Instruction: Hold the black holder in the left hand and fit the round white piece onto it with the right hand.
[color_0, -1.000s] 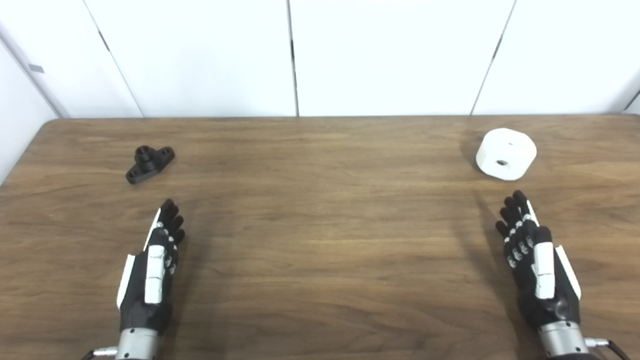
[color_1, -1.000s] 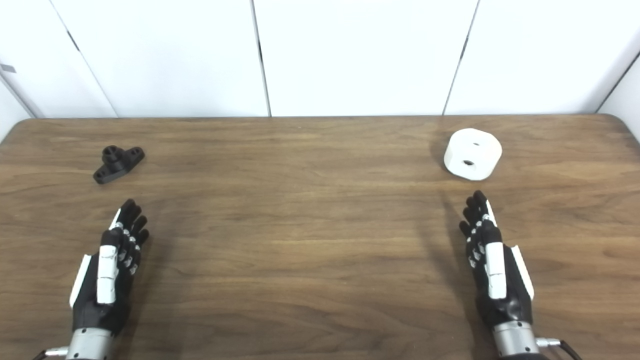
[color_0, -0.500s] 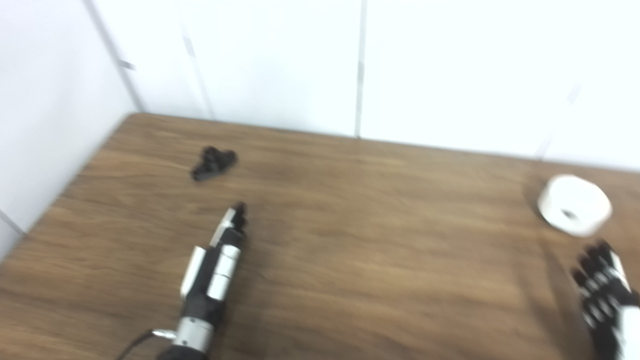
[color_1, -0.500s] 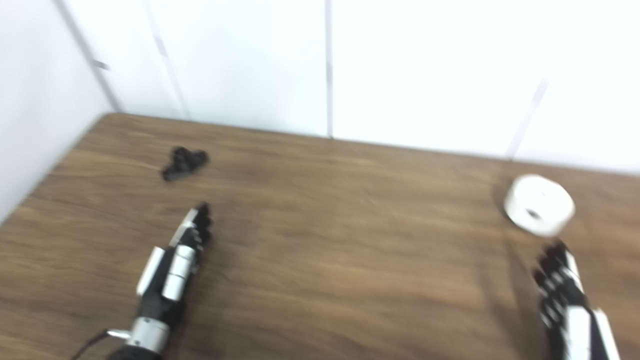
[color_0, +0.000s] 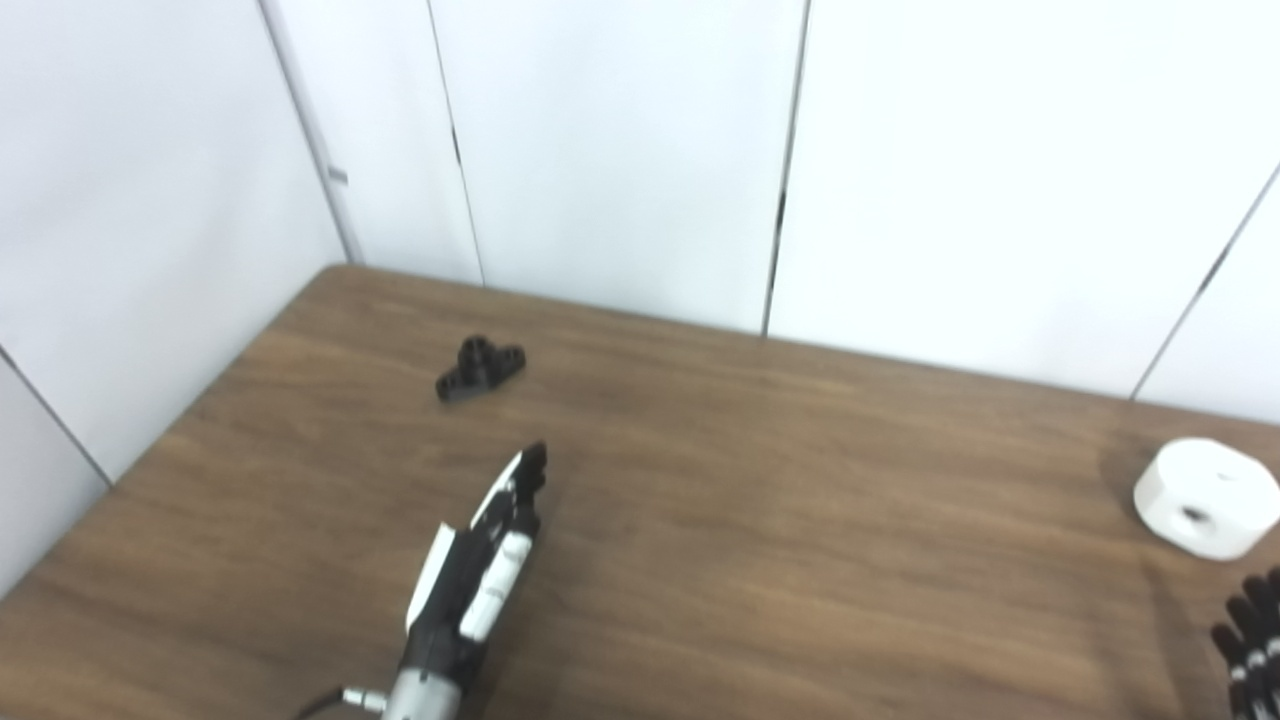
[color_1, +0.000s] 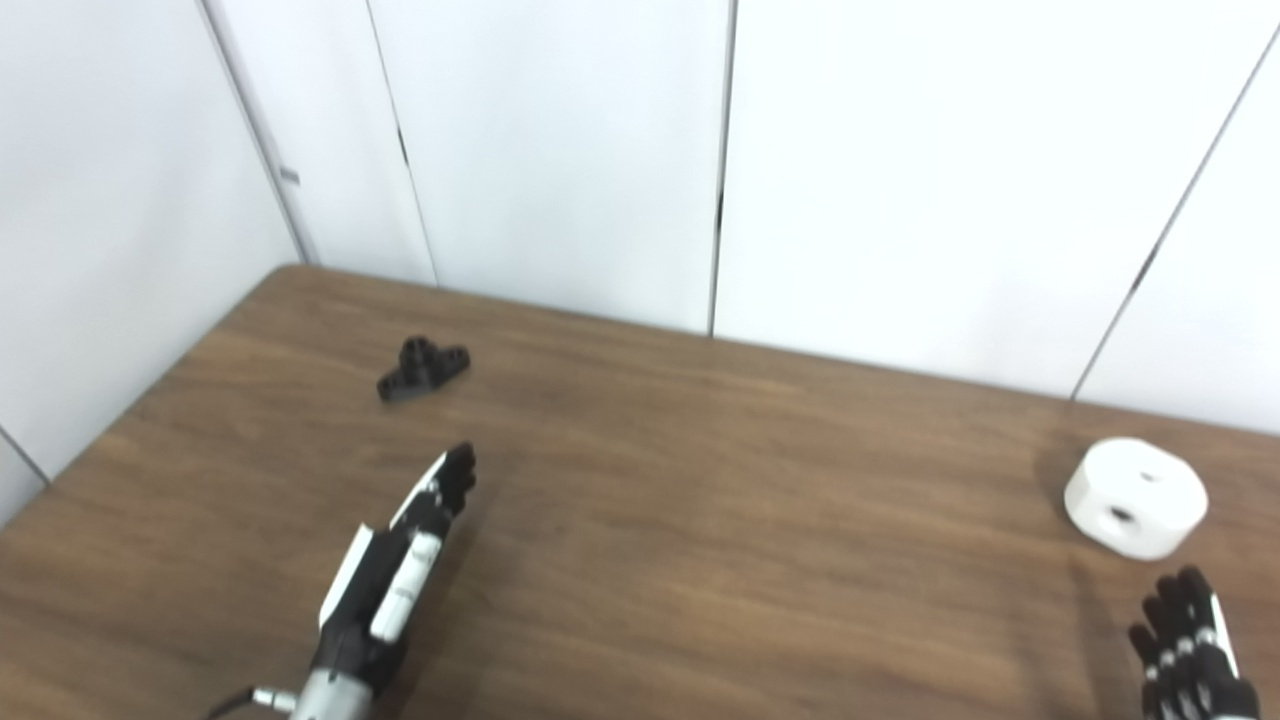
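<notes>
Holder (color_0: 480, 368) lies on the table (color_0: 760, 520) near its far left corner. Left hand (color_1: 400, 570) reaches toward it, empty, fingers straight and together. White piece (color_1: 1135, 498) sits far right; right hand (color_1: 1192, 660), fingers spread, is just short of it.

Two side-by-side head cameras look down-left over the table (color_0: 760, 520).
</notes>
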